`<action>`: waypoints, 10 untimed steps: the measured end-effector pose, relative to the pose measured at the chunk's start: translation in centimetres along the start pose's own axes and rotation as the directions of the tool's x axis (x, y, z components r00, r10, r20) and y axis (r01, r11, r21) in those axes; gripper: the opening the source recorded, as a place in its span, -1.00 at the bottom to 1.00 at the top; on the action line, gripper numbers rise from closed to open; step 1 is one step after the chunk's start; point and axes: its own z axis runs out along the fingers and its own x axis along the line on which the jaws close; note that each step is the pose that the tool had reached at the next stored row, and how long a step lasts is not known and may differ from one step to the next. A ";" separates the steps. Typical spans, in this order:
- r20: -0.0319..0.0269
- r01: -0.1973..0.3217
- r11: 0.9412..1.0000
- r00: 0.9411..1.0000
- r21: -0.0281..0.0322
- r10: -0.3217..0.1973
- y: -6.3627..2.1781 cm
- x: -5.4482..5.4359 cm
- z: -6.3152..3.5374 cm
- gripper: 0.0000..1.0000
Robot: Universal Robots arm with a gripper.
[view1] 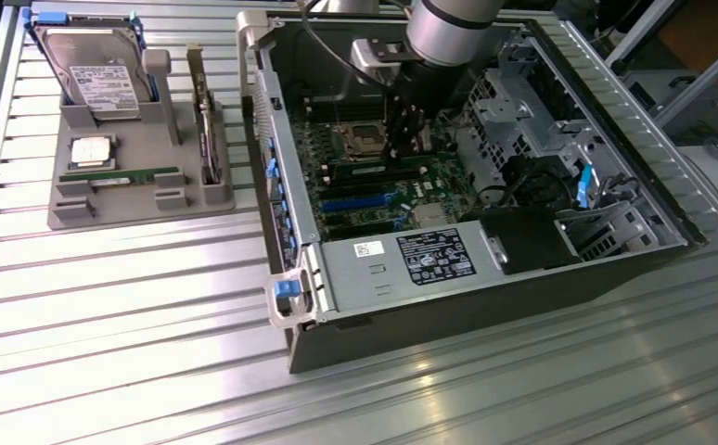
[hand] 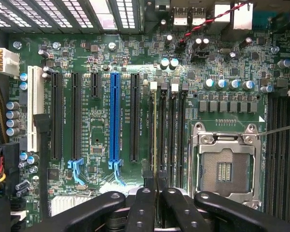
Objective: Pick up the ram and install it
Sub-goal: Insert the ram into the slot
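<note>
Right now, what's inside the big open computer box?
Inside the computer case lies a green motherboard with long slots, an empty processor socket and a grey power supply. The gripper is shut on a ram stick standing edge-on in a memory slot; the arm covers the parts behind it.

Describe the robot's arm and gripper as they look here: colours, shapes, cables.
The arm is a smooth silver-grey cylinder with a darker band at its upper end. A light grey block sits beside it on the wrist, and thin dark cables run along it. The gripper is matte black, with curved outer links and two narrow inner fingers dotted with small round fasteners.
</note>
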 end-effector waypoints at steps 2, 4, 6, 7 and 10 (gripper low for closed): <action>0.000 0.000 1.000 1.000 0.000 0.000 0.00 0.0 0.06 -0.76; 0.000 0.000 1.000 1.000 0.000 0.000 0.02 0.0 0.13 -0.76; 0.000 0.000 1.000 1.000 0.000 0.000 0.26 0.0 0.18 -0.76; 0.000 0.000 1.000 1.000 0.000 0.000 0.30 0.0 0.18 -0.76; 0.000 -0.001 1.000 1.000 0.000 0.001 0.31 0.0 0.19 -0.76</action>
